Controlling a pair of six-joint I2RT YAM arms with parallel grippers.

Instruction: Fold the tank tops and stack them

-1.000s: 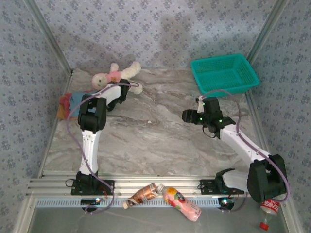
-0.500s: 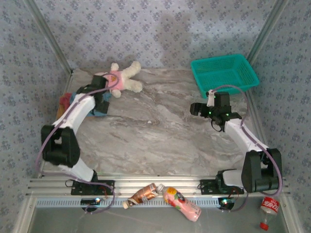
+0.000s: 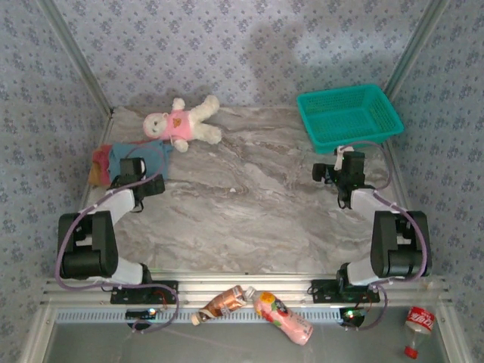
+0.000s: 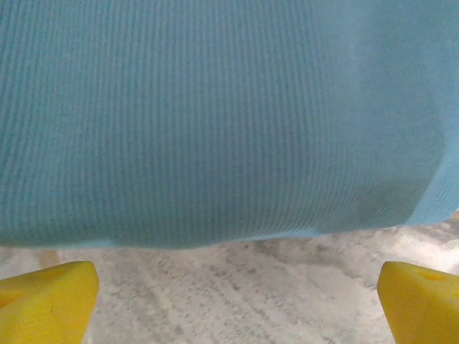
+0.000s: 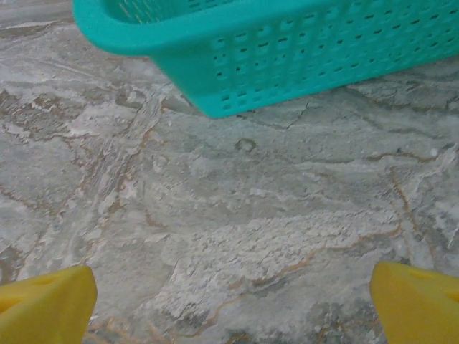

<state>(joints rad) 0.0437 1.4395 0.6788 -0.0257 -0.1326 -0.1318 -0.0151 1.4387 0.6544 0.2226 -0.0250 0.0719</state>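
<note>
The tank tops lie in a folded pile at the table's left edge, the dusty blue one on top, with dark red and tan-brown edges showing under it. My left gripper rests low at the pile's near side. In the left wrist view the blue ribbed cloth lies just ahead of the left gripper, whose yellow fingertips stand open over bare marble. My right gripper sits just in front of the teal basket. It is open, with nothing between its fingertips.
A white plush doll in pink lies at the back left, beside the pile. The teal lattice basket stands at the back right. Two bottles lie on the rail at the near edge, a third at the right corner.
Both arms have folded back toward their own sides of the table. The left gripper came off the pile toward its near side and the right one moved up to the basket. Both opened wider.
</note>
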